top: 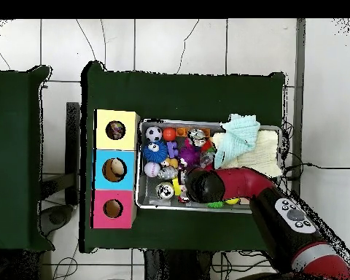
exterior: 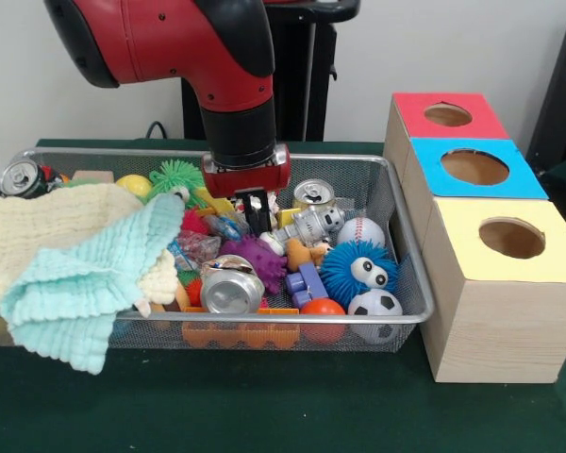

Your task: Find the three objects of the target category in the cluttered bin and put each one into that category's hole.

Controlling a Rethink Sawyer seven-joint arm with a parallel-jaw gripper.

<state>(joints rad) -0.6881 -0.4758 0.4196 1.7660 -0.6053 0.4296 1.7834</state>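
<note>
The wire mesh bin (exterior: 410, 260) is full of toys; in the overhead view (top: 145, 203) it lies beside the boxes. One crinkly confetti-spotted wad (exterior: 196, 248) lies in the middle of the clutter, by the mint cloth. A second smaller scrap of it (exterior: 225, 226) lies just left of my gripper (exterior: 258, 219). The gripper reaches straight down into the bin's middle, its tips among the toys. In the overhead view the arm (top: 207, 186) hides it. The yellow-topped box's hole (exterior: 511, 238) is at the right, nearest the camera; in the overhead view (top: 116, 130) something spotted shows inside it.
A cream towel (exterior: 47, 231) and a mint cloth (exterior: 94, 283) drape over the bin's left end. Silver cans (exterior: 231, 286) (exterior: 313, 195) (exterior: 21, 177), a purple spiky ball (exterior: 257, 257), a blue fuzzy ball (exterior: 358, 269), a baseball (exterior: 360, 231) and a soccer ball (exterior: 374, 310) crowd the bin. The blue-topped box (exterior: 474, 168) and the red-topped box (exterior: 447, 115) stand behind the yellow one.
</note>
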